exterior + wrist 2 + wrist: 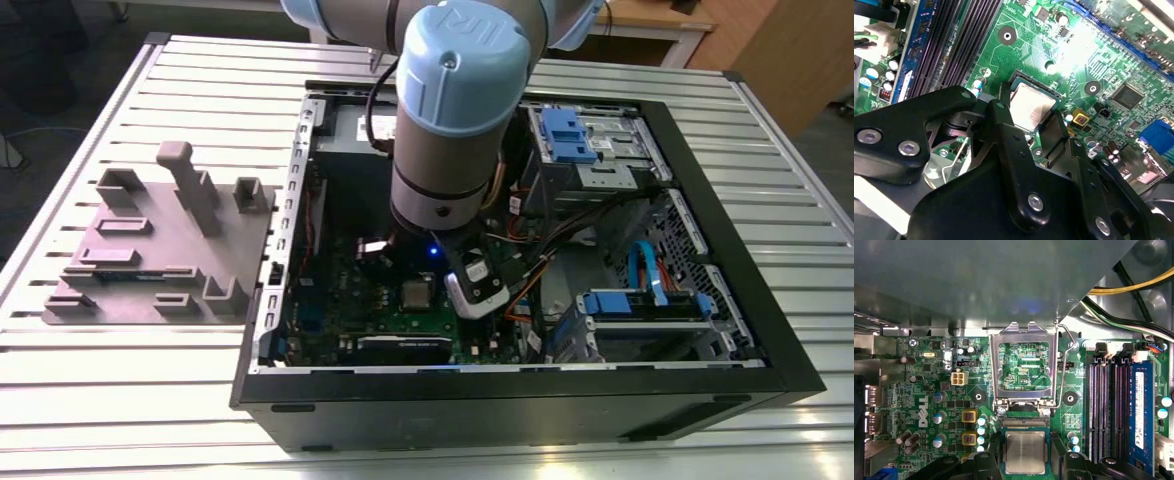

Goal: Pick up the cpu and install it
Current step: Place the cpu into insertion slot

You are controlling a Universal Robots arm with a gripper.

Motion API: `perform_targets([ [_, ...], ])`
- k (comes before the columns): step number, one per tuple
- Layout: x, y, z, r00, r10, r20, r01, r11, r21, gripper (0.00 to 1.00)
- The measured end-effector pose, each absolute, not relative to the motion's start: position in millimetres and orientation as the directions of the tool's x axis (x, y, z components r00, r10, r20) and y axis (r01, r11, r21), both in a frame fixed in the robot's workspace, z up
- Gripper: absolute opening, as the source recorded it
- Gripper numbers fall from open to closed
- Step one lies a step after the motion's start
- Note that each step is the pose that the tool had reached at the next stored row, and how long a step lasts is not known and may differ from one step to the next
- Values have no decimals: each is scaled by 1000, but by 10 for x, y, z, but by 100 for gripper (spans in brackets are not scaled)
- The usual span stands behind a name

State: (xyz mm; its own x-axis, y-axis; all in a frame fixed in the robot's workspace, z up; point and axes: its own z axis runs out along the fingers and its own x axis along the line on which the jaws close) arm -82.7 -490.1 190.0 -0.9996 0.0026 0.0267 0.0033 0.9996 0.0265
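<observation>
Inside the open PC case (767, 335) on the desk (134, 400), the cpu (1033, 107) lies flat in its socket on the green motherboard (944, 390), with the metal retention frame (1026, 365) flipped up just beside it. Hand (1026, 442) straddles the chip, closed on it and holding it. Tight room: memory slots (1104, 410) on one side, capacitors (981, 422) on the other; the arm (461, 120) blocks much of the board in the exterior view.
</observation>
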Motion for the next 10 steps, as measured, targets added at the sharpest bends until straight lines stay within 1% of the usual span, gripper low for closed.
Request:
perform_targets([
  [10, -827, -4891, 1889, -1000, 3, 27, 3, 1000, 27, 47],
])
